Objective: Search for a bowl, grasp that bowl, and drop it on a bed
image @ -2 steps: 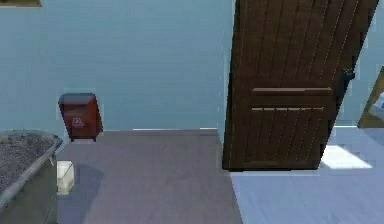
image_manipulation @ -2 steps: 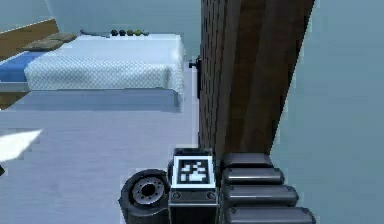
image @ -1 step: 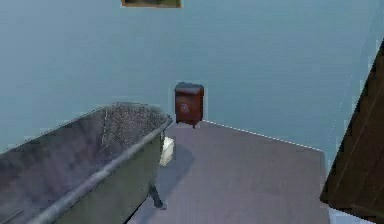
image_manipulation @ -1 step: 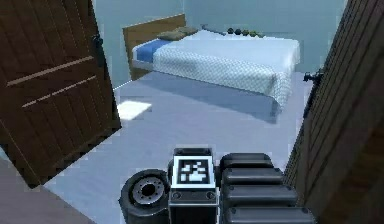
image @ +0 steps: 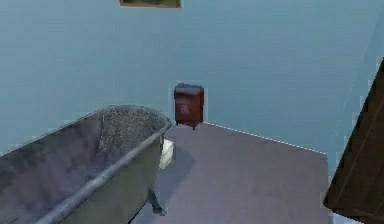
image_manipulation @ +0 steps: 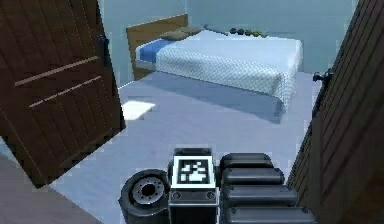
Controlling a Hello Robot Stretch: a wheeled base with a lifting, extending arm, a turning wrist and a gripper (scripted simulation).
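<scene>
- Bathtub (image: 70, 165) at the forward view's left; small red-brown cabinet (image: 188, 103) against the wall.
- Arm side view: door (image_manipulation: 55, 85), gripper (image_manipulation: 146, 197) low, bed (image_manipulation: 230, 62) beyond.
- Cannot tell the gripper's grip or load.
- Judged: bowl not located; grasp and drop remain.

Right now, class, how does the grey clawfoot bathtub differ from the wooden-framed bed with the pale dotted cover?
The grey clawfoot bathtub is a hollow, rounded shell; the wooden-framed bed is a flat rectangle. The bathtub stands raised on a dark foot; the bed's cover hangs toward the floor. The bathtub is grey throughout; the bed is pale with a brown headboard. Both stand by light blue walls.
</scene>
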